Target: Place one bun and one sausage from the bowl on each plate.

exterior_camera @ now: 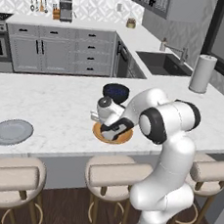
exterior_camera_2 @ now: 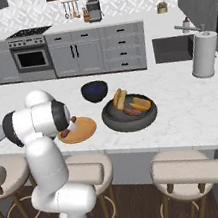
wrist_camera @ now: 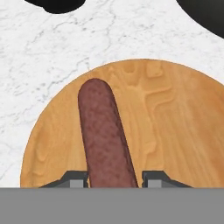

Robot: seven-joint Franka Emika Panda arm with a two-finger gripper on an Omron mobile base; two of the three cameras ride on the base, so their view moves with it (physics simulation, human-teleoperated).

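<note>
The pincer [wrist_camera: 112, 178] holds a sausage [wrist_camera: 105, 135] between its tips, low over the wood plate [wrist_camera: 175, 131] just beneath it; whether the sausage touches the plate I cannot tell. I judge the task barely begun: no bun shows on this plate yet. The bowl [exterior_camera_2: 114, 120], just beyond the plate, keeps buns [exterior_camera_2: 120, 98] and another sausage [exterior_camera_2: 132, 112]. The grey plate [exterior_camera: 10, 132] lies bare, well apart along the table [exterior_camera: 51, 102]. In the base views the arm hides most of the pincer.

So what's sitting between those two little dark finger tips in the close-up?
A reddish-brown sausage, clamped by the gripper and reaching out over the wooden plate, as the hand view shows.
</note>
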